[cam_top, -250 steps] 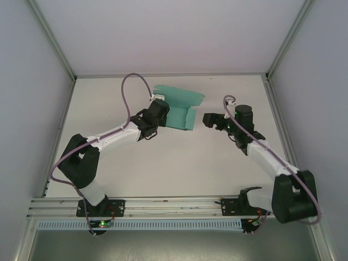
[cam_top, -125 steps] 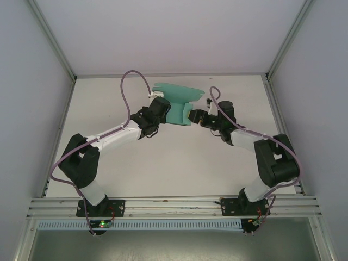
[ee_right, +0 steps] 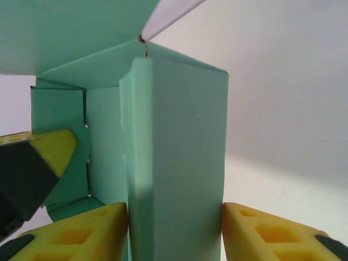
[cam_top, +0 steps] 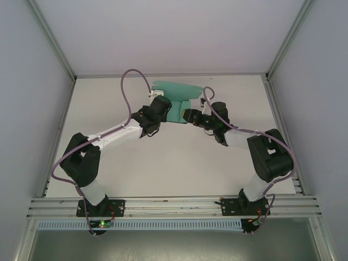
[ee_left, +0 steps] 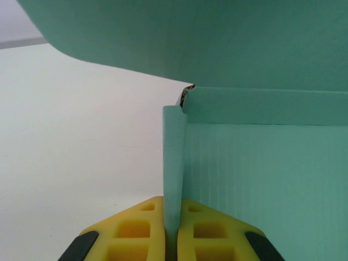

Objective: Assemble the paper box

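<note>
At far middle of tabletop [cam_top: 174, 163], half-folded teal paper box [cam_top: 179, 95] sat between my two arms. My left pincer [ee_left: 172, 231] was clamped tight on thin upright wall, card edge-on between pads. My right pincer [ee_right: 175, 231] stood about half-wide, pads closing on either side of folded side section. Large curved flap stuck out toward far edge.

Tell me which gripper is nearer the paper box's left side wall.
Left. The left gripper is shut on that wall of the paper box; the right gripper is across the box, jaws set either side of the opposite wall.
</note>
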Motion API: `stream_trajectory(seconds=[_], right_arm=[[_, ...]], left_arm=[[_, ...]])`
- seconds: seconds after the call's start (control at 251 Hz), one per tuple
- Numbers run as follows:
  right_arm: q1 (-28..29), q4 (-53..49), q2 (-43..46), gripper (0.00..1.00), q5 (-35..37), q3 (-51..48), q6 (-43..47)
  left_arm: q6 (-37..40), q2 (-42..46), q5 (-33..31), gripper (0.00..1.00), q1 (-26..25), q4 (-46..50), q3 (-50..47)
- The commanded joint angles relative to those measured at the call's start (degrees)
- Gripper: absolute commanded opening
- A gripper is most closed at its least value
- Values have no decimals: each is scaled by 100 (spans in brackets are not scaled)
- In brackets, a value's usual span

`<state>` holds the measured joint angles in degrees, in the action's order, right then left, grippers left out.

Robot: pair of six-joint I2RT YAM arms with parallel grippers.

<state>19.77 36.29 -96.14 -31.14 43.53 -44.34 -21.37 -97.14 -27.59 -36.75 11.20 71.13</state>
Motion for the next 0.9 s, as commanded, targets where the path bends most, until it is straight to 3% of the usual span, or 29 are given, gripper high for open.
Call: stream_trajectory(seconds=[0.0, 0.243, 0.327, 0.539, 0.607, 0.782, 0.898], right_arm=[[89, 256, -96, 47, 399, -60, -71], [181, -527, -25, 29, 1347, 100, 252], [287, -1037, 15, 18, 1820, 276, 549], [526, -1857, -23, 12, 2866, 528, 945], [604, -1941, 14, 0, 3245, 532, 1041], [836, -2758, -38, 0, 4166, 860, 1621], [854, -2972, -65, 0, 4336, 909, 1821]], left_arm=[[-221, -67, -205, 0, -82, 154, 219], [-138, -37, -278, 0, -187, 234, 248], [-117, -42, -350, 0, -243, 285, 282], [-57, -28, -472, 0, -411, 363, 366], [-52, -32, -520, 0, -455, 364, 372], [-31, -33, -589, 0, -508, 438, 463], [-20, -42, -669, 0, -521, 455, 472]])
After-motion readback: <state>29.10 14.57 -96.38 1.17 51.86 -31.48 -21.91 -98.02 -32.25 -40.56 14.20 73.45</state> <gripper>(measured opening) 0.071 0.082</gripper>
